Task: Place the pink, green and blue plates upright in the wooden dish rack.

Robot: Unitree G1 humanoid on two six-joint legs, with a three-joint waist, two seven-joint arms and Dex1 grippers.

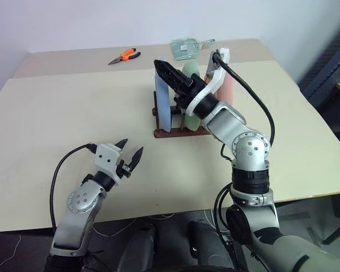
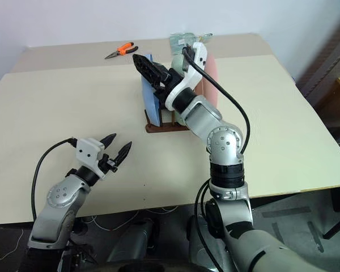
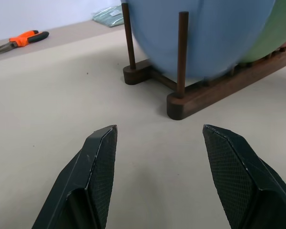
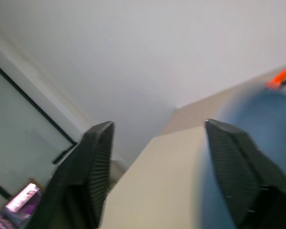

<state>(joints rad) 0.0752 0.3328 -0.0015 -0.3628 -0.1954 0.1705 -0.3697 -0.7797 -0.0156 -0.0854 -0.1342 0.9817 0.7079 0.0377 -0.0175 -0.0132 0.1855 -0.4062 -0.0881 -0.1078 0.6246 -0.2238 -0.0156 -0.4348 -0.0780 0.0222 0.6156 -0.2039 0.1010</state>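
Observation:
The wooden dish rack point(image 1: 180, 132) stands in the middle of the table. Three plates stand upright in it: the blue plate point(image 1: 163, 105) at its left end, the green plate point(image 1: 191, 69) in the middle and the pink plate point(image 1: 228, 88) at its right end. My right gripper point(image 1: 160, 64) hovers over the top edge of the blue plate, open, with nothing between its fingers point(image 4: 97, 157). My left gripper point(image 1: 132, 147) is open and empty, low over the table in front of the rack, facing the blue plate point(image 3: 205, 33).
Orange-handled pliers point(image 1: 124, 55) lie at the far left of the table. A clear plastic packet point(image 1: 188, 46) lies behind the rack. The table's near edge point(image 1: 158, 212) runs just behind my left gripper.

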